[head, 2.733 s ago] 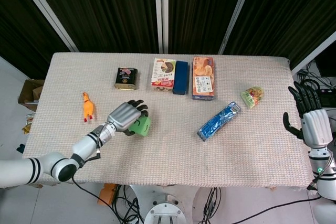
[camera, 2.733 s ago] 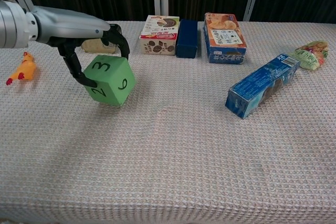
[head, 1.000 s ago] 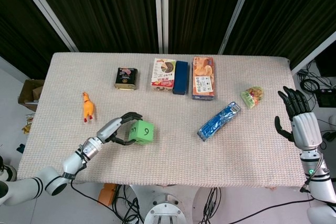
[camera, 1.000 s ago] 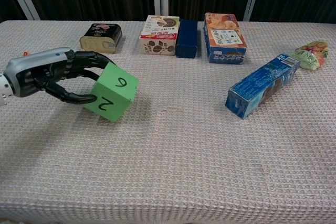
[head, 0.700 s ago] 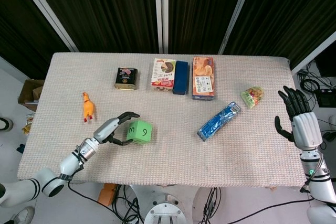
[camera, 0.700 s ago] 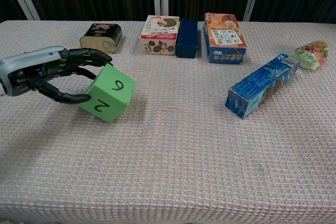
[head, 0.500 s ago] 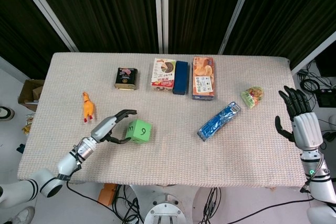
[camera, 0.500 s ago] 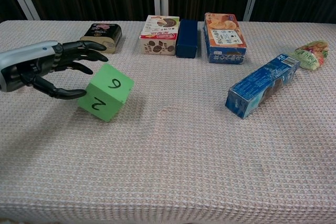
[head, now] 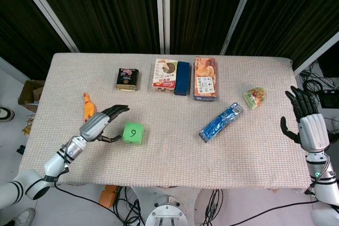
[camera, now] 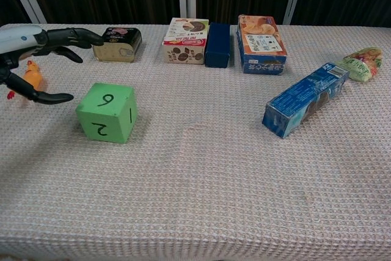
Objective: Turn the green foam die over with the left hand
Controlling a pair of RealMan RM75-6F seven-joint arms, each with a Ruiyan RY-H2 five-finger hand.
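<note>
- The left hand (camera: 27, 44) hangs with its dark fingers spread and nothing in them, just beside the die and apart from it.
- The green foam cube die (camera: 107, 112) sits flat on the woven beige table cloth (camera: 201, 169), at the near left part of the table, in front of a small dark tin (camera: 118, 44).
- Judged from this, the turning looks done: the die lies released and settled; only drawing the arm away seems left.
- Its top face shows a 9-like numeral, the front face a 2. Being a cube, it has no long axis; its edges run slightly askew to the table's front edge.
- The right hand (head: 311, 128) is held up, open-fingered, well apart at the table's far right.
</note>
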